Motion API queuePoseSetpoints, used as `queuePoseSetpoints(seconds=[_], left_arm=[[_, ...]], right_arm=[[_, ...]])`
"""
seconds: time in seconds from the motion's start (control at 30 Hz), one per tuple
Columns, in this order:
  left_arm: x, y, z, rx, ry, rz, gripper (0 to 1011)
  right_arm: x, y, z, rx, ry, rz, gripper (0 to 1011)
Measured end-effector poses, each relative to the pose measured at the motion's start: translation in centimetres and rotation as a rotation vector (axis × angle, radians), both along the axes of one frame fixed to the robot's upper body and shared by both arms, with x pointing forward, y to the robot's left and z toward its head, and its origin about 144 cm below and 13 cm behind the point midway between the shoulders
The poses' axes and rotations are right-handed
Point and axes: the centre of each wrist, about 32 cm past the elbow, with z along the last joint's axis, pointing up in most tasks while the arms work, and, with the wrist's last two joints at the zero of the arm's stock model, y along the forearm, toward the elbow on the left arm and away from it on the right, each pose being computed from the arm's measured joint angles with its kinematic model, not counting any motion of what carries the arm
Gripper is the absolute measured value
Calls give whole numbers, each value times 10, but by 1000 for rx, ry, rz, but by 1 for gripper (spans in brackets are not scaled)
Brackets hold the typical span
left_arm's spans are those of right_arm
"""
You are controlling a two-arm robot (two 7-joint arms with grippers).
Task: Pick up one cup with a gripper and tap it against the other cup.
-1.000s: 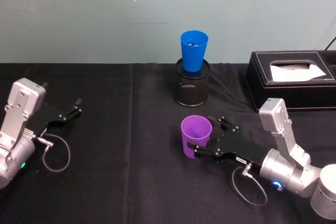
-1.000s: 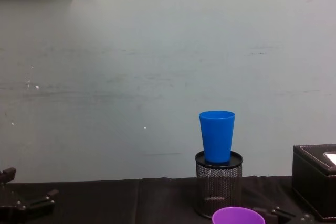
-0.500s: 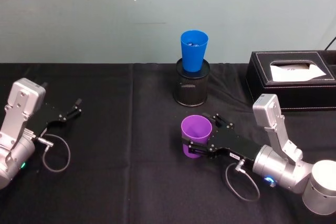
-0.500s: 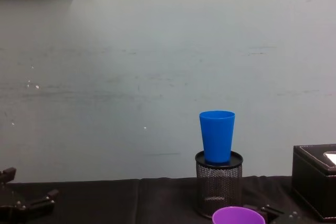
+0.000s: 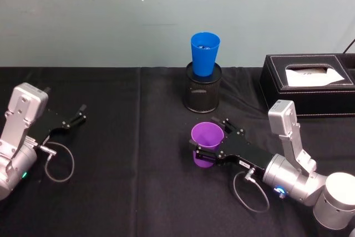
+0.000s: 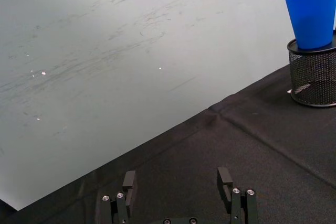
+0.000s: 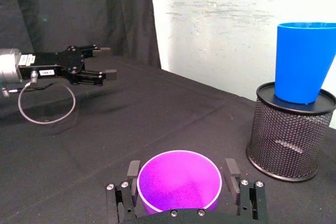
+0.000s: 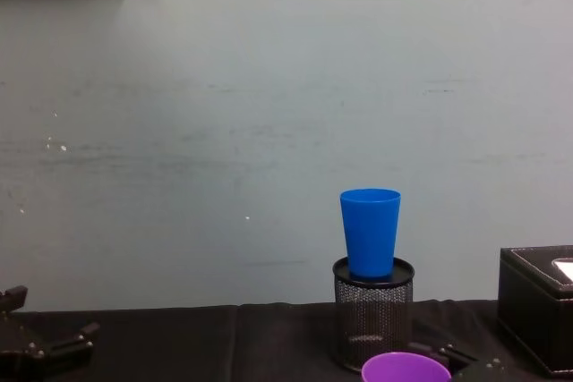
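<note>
Between the two black flat jaws of the right gripper stands the purple tapered plastic tumbler, upright and mouth up on the black-clothed worktop. The gripper is wide open and holds nothing. In the right wrist view the right gripper has one finger at each side of the purple tumbler. One finger is right at the rim and the other just clear of it, and the cup sits deep between them, close to the gripper's palm. Ahead of the fingertips, farther toward the pale wall and apart from the purple cup, the bright blue tapered plastic tumbler sits upright with its base on the flat closed top of an upturned black wire-mesh pen holder, higher than the gripper. The chest view shows the blue tumbler above the mesh holder, with the purple rim low in front of them. To the outer side of the right arm, beyond its silver-grey wrist, lies a black tissue box with white paper showing. The left gripper rests low over the cloth, well apart from both cups, with its jaws spread and empty.
</note>
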Motion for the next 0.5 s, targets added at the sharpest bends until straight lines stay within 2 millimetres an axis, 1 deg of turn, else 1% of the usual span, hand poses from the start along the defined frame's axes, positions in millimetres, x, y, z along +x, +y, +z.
queuePoseSetpoints(seconds=[0.3,0.43,0.5], left_arm=[[0,0,0,0,0,0,1000],[0,0,0,0,0,0,1000],[0,0,0,0,0,0,1000]], right_arm=[[0,-1,0,-3,0,1,993],[0,-1,0,-4,0,1,931],[0,-1,1,-5,0,1,863]])
